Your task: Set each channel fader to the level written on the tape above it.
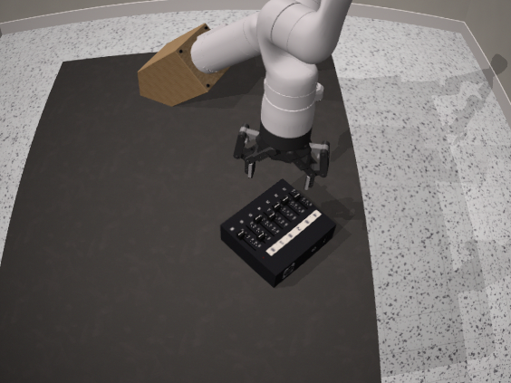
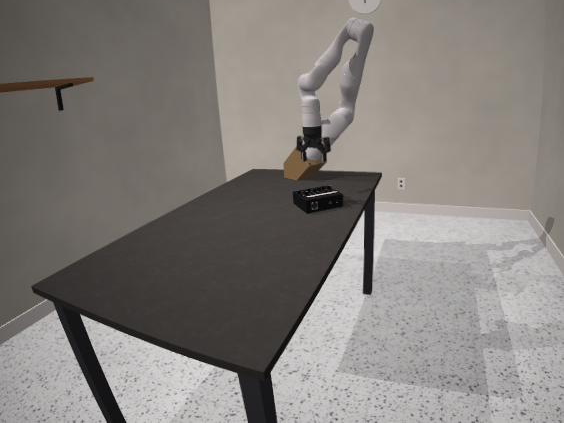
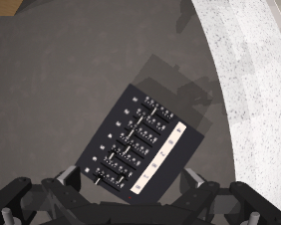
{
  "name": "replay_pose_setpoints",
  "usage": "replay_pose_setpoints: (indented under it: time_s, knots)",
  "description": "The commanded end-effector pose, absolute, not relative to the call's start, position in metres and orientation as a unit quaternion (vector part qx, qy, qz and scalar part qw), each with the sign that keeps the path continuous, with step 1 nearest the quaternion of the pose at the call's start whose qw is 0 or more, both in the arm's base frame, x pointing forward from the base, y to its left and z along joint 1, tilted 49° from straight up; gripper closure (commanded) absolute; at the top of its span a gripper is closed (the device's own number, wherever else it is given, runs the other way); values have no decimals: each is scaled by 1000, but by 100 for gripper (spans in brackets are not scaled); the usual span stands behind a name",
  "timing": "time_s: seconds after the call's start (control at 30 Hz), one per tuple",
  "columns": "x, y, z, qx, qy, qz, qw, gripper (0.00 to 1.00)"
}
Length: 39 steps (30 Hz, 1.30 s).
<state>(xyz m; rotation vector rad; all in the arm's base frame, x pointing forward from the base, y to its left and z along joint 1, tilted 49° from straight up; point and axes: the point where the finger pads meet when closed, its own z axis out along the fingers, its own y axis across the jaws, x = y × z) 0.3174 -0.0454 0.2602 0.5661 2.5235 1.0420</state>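
The black lighting desk (image 1: 299, 250) (image 2: 325, 202) (image 3: 100, 148) stands on its feet on the dark table (image 1: 113, 227) (image 2: 200, 261), near its right edge. It carries a row of several faders (image 1: 272, 215) (image 3: 134, 140) and a white strip of tape (image 1: 294, 233) (image 3: 160, 157) beside them. The writing on the tape is too small to read. My gripper (image 1: 280, 173) (image 2: 313, 157) is open and empty. It hangs above the desk's far end, fingers pointing down, clear of the fader caps. In the wrist view the fingers frame the desk's near end.
A brown wooden block (image 1: 174, 71) (image 2: 299, 168) sits at the table's back, where the arm is mounted. The table's right edge runs close beside the desk, with speckled floor (image 1: 430, 200) beyond. A shelf (image 2: 45, 85) is on the left wall.
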Motion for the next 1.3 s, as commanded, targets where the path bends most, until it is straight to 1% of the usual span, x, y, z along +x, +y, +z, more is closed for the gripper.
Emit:
replay_pose_setpoints:
  time_s: [0.0,0.37,0.43,0.57,0.93,1.0,1.27]
  knots:
    - [317,-41,256,216,888,372,161,0]
    - [313,-36,235,367,844,385,73,0]
    - [313,-36,235,367,844,385,73,0]
    - [310,-34,226,431,816,384,35,0]
    - [302,-29,202,609,704,359,-69,0]
    - [302,-29,202,609,704,359,-69,0]
    - [296,-27,187,720,599,324,-131,0]
